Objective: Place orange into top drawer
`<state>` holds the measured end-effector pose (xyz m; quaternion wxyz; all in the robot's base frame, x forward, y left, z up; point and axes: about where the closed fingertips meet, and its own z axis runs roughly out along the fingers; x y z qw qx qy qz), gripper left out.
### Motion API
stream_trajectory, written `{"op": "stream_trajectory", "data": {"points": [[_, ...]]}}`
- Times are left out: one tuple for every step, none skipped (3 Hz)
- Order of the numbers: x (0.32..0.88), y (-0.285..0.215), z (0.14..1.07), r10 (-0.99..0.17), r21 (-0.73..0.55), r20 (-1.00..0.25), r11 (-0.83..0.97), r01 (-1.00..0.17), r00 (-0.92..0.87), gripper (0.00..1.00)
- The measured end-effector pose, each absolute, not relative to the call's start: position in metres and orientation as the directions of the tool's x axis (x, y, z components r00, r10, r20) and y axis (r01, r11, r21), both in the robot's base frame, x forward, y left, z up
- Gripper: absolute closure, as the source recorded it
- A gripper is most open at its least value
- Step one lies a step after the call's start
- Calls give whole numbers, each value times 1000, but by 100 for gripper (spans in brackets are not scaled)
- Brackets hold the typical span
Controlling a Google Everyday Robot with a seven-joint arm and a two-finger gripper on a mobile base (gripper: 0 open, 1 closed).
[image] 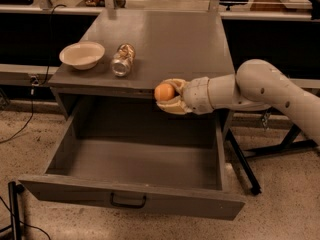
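A: Where is the orange (164, 92)?

B: In the claw (161, 95). The 2 fingers (176, 82) are clenched on it, 1 above and 1 below, so the fruit shows between them.

A: And where is that against the top drawer (140, 163)?

B: The drawer is pulled far out and the orange hangs in the air above its rear part, a little right of its middle, level with the front edge of the table (165, 39) that sits over the drawer. The fruit touches neither the drawer's floor nor its walls.

A: Which way does the arm (260, 86) come in?

B: From the drawer's right side, reaching across above its right wall, roughly level.

A: Anything else near the drawer?

B: On the table above it, toward the drawer's left side, stands a white bowl (82, 55). Just beside the bowl, nearer the drawer's middle, a shiny can (123, 59) lies on its side. The drawer's dark handle (128, 201) sits at the centre of the front panel.
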<state>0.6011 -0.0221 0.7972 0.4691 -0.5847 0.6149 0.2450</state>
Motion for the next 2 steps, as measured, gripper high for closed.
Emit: {"op": "stream_trajectory", "data": {"points": [[601, -22, 798, -489, -247, -863, 196, -949, 124, 100], [601, -22, 798, -489, -247, -863, 196, -949, 124, 100]]}}
